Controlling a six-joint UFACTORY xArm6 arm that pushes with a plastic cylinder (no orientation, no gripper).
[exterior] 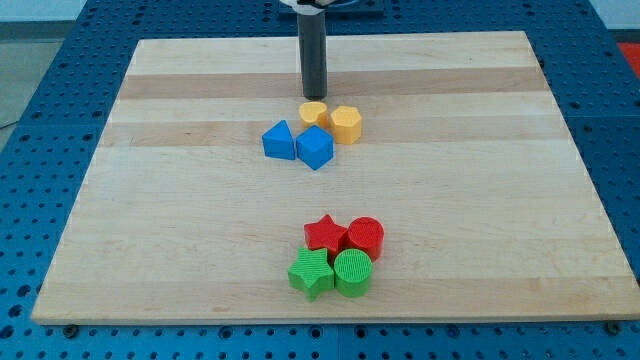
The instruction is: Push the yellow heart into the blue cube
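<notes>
The yellow heart [313, 112] lies near the board's upper middle, touching the top of the blue cube [315, 147]. My tip [314, 97] stands just above the yellow heart in the view, at or very near its upper edge. A yellow hexagon [346, 124] sits right of the heart and touches the cube's upper right. A blue triangular block [279, 140] sits against the cube's left side.
A second cluster lies lower in the middle: a red star [325, 234], a red cylinder [366, 237], a green star [311, 273] and a green cylinder [353, 272]. The wooden board [150, 200] rests on a blue perforated table.
</notes>
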